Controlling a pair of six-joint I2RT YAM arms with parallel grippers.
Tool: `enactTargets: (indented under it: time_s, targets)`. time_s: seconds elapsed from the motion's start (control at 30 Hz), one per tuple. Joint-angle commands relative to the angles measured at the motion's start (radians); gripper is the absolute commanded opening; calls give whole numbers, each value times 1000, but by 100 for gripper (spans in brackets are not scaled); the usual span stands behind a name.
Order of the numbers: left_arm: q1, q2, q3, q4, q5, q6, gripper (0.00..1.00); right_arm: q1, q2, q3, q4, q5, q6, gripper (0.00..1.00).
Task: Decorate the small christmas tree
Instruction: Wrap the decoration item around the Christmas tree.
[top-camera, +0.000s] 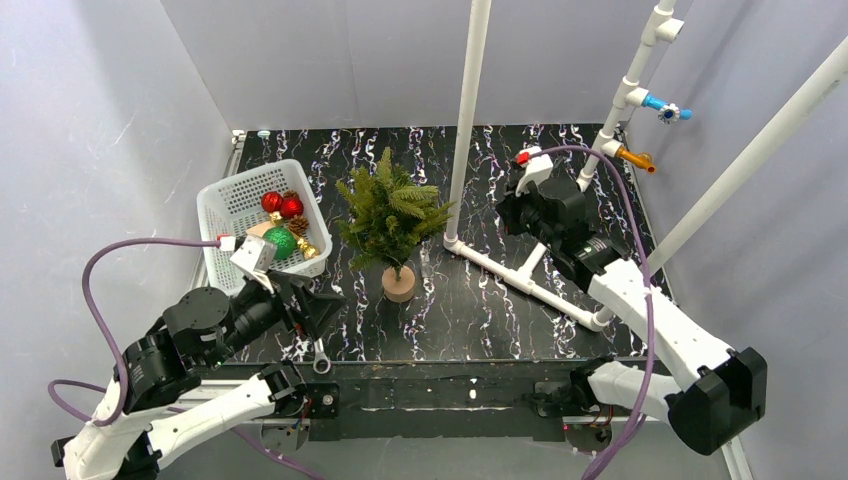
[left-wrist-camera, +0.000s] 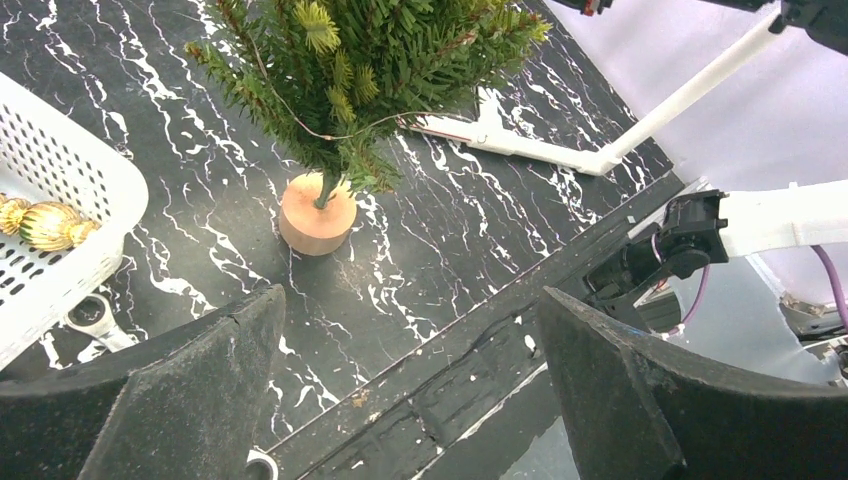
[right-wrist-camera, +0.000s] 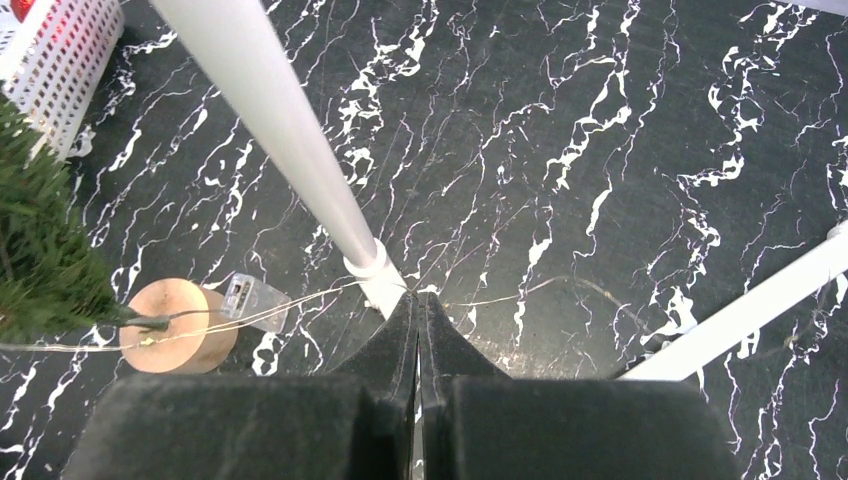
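1. Nearest the lens on my right wrist are my own black fingers. My right pincer (right-wrist-camera: 418, 297) is pressed together, its tips just short of the foot of the white pole (right-wrist-camera: 290, 140).
2. My left pincer (left-wrist-camera: 408, 298) is spread wide with nothing between the fingers. It hangs over the near part of the marbled black table (left-wrist-camera: 440, 230).
3. A thin wire (right-wrist-camera: 310, 298) runs from the tree side up to my right tips and shows again on the far side. It is too fine to tell whether it is caught between them.
4. A clear tag (right-wrist-camera: 255, 298) sits on that wire just beside the round wooden base (right-wrist-camera: 175, 325). Any print on it is too small to read.
5. The small christmas tree (top-camera: 392, 210) stands upright mid-table with its long axis vertical, tip up and trunk in the base. It is between the white basket (top-camera: 215, 200) and the pole, and the base touches neither.
6. The left wrist view cuts off the treetop. The right wrist view shows only a fringe of branches at its left edge. The basket is cropped in both wrist views.
7. The basket holds red, green and gold baubles. From my left wrist only a gold bauble (left-wrist-camera: 45, 225) shows through its open top.
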Motion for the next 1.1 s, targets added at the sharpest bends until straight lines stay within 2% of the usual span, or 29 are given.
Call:
enactTargets:
  time_s: [0.0, 0.23, 0.43, 0.63, 0.73, 0.87, 1.07]
  targets:
    - [1, -13, -6, -11, -21, 44, 98, -27, 56, 69, 40, -41, -25, 1]
    - [1, -29, -1, -56, -75, 36, 98, -39, 130, 92, 71, -87, 43, 1]
    - [1, 22, 93, -264, -84, 26, 98, -39, 158, 107, 90, -105, 117, 1]
    - [1, -12, 44, -232, -91, 38, 98, -39, 167, 142, 104, -147, 176, 1]
    - [1, 31, 92, -319, -87, 59, 98, -32, 151, 158, 148, -176, 226, 1]
    - [2, 48, 117, -352, -80, 76, 98, -12, 188, 207, 100, -144, 240, 1]
    - [1, -42, 34, -353, -233, 82, 98, 48, 262, 201, 94, -84, 258, 1]
